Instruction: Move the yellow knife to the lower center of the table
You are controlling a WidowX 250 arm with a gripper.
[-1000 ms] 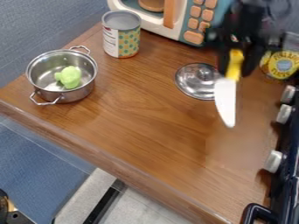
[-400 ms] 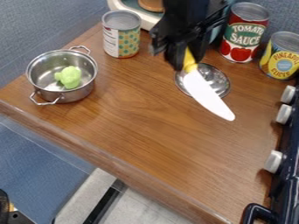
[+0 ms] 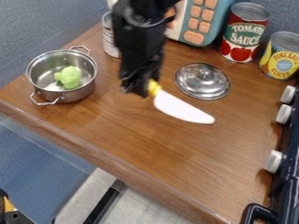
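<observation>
Gripper [image 3: 140,89] closed around the yellow handle of the knife [image 3: 182,108].

In front of me, a brown wood-grain countertop [image 3: 146,144] spreads across most of the view, its front edge slanting from middle left to lower right. A blue, finely textured wall [image 3: 41,26] rises behind it at upper left. At the top back stands a toy microwave [image 3: 220,22], white and teal with orange buttons. Along the right side is a dark navy toy stove [image 3: 290,175] with three pale knobs. Below the counter, a blue surface [image 3: 41,168] lies left of a light grey floor [image 3: 146,205]. Soft light leaves a faint sheen on the wood.
</observation>
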